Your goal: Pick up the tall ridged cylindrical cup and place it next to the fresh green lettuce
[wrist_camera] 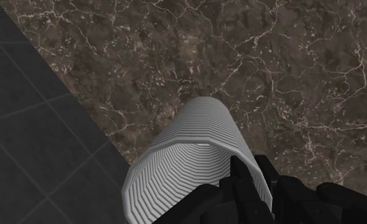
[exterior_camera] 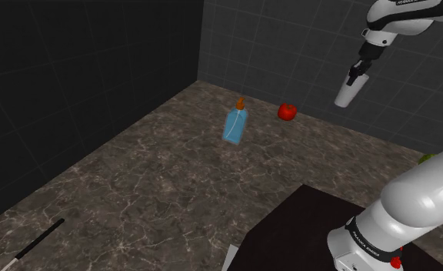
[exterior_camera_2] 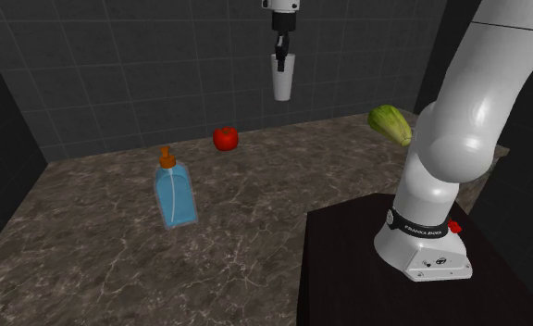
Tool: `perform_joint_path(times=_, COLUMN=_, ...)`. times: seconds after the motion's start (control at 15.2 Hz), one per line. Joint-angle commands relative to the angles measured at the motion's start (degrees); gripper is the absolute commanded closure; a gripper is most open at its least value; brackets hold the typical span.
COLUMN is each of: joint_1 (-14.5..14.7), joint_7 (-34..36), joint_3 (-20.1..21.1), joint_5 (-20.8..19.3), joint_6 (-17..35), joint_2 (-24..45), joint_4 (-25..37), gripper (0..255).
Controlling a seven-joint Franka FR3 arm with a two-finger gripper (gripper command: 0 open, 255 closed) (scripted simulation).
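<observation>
A tall white ridged cup (exterior_camera_2: pixel 282 78) hangs high above the marble counter (exterior_camera_2: pixel 117 241), clasped at its rim by my black gripper (exterior_camera_2: pixel 280 48), which is shut on it. From the shoulder view the cup (exterior_camera: pixel 348 89) hangs tilted under the gripper (exterior_camera: pixel 358 71), in front of the tiled back wall. Through the wrist camera the cup (wrist_camera: pixel 188 165) runs away from the fingers (wrist_camera: pixel 243 178), one inside its rim and one outside. The green lettuce (exterior_camera_2: pixel 390 123) lies on the counter at the second exterior view's right, well below the cup. A sliver of lettuce (exterior_camera: pixel 426 158) peeks past my arm.
A blue soap bottle with an orange cap (exterior_camera_2: pixel 174 193) and a red pepper (exterior_camera_2: pixel 225 138) stand on the counter toward the second exterior view's left. A dark stand (exterior_camera_2: pixel 366 269) carries the arm's base. A black-handled tool (exterior_camera: pixel 31 246) lies near the shoulder view's lower left.
</observation>
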Motion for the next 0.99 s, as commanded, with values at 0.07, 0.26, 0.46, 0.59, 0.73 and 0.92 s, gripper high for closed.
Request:
perform_joint_path(times=0.07, joint_1=-1.75, joint_7=-4.17, joint_3=-2.36, joint_5=-0.04, joint_6=-0.08, joint_2=-0.27, joint_4=0.14, gripper=255)
perform_joint_path(times=0.26, joint_1=-3.49, joint_7=-8.56, joint_3=-4.87, joint_5=0.36, joint_6=-0.04, joint_2=0.28, joint_4=0.84, gripper=255)
perform_joint_path(times=0.46, joint_1=-5.25, joint_7=-13.2, joint_3=-7.48, joint_5=1.2, joint_6=-0.09, joint_2=1.47, joint_4=2.14, gripper=255)
perform_joint_path(times=0.59, joint_1=-6.44, joint_7=-16.44, joint_3=-9.28, joint_5=2.05, joint_6=-0.18, joint_2=2.64, joint_4=3.34, gripper=255)
perform_joint_path(times=0.73, joint_1=-7.68, joint_7=-19.83, joint_3=-11.1, joint_5=3.2, joint_6=-0.34, joint_2=4.16, joint_4=4.81, gripper=255)
perform_joint_path(times=0.92, joint_1=-9.79, joint_7=-25.17, joint_3=-13.76, joint_5=5.54, joint_6=-0.77, joint_2=7.09, joint_4=7.57, gripper=255)
